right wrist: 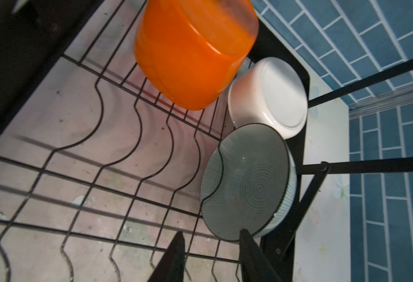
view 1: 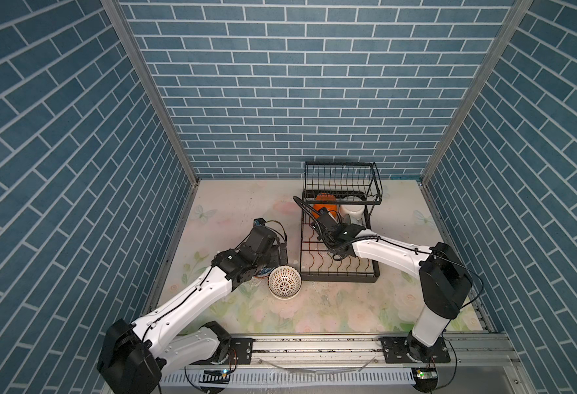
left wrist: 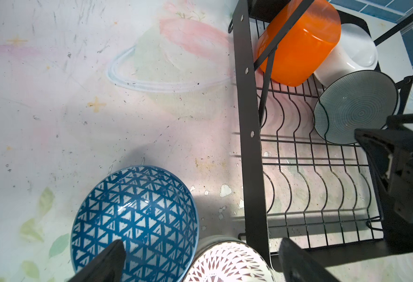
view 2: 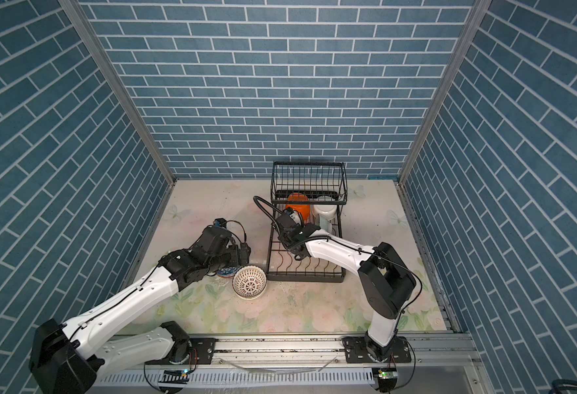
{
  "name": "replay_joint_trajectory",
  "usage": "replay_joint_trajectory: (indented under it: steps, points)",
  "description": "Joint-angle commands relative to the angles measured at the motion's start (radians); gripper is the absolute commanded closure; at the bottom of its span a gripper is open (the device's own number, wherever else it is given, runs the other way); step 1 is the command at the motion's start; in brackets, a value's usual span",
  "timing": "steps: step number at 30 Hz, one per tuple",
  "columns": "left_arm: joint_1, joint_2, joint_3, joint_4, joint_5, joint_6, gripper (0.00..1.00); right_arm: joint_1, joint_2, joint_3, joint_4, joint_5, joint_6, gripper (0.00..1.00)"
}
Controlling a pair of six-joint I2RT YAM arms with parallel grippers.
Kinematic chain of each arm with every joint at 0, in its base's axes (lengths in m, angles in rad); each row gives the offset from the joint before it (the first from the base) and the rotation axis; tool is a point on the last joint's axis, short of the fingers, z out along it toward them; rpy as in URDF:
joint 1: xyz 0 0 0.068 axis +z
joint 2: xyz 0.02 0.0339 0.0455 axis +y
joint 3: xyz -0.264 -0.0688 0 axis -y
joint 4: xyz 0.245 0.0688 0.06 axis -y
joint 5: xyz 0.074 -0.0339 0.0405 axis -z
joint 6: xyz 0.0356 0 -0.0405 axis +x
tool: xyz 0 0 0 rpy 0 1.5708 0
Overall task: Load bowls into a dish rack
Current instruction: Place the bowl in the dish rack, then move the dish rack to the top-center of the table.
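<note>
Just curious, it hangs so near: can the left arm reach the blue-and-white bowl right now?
Probably yes. The left hand is open right above the blue-and-white bowl with nothing between; a patterned bowl crowds one side.

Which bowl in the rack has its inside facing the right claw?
The grey-green ringed bowl; the orange bowl and white bowl beside it show their bases instead.

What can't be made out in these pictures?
- Blue-and-white triangle bowl: both top views, mostly under the left arm.
- Brown-patterned bowl: left wrist view, cut off by the picture edge.
- Mint-green bowl: both top views, mostly behind the right arm.
- Right fingers: right wrist view, contact with that bowl unclear.
</note>
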Motion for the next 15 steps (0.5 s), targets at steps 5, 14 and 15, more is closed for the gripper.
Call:
replay_joint_trajectory:
  steps: [5, 14, 15]
  points:
    - [0.006, 0.036, 0.061, -0.177, -0.007, -0.004, 0.01, 0.002, -0.108, -0.066, 0.008, -0.221, 0.009, 0.62]
    - [0.006, 0.01, 0.06, -0.248, 0.0, -0.02, 0.0, -0.022, -0.201, -0.105, -0.162, -0.31, 0.207, 0.63]
    - [0.006, 0.01, 0.061, -0.253, 0.004, -0.021, 0.0, -0.033, -0.21, -0.113, -0.179, -0.317, 0.225, 0.64]
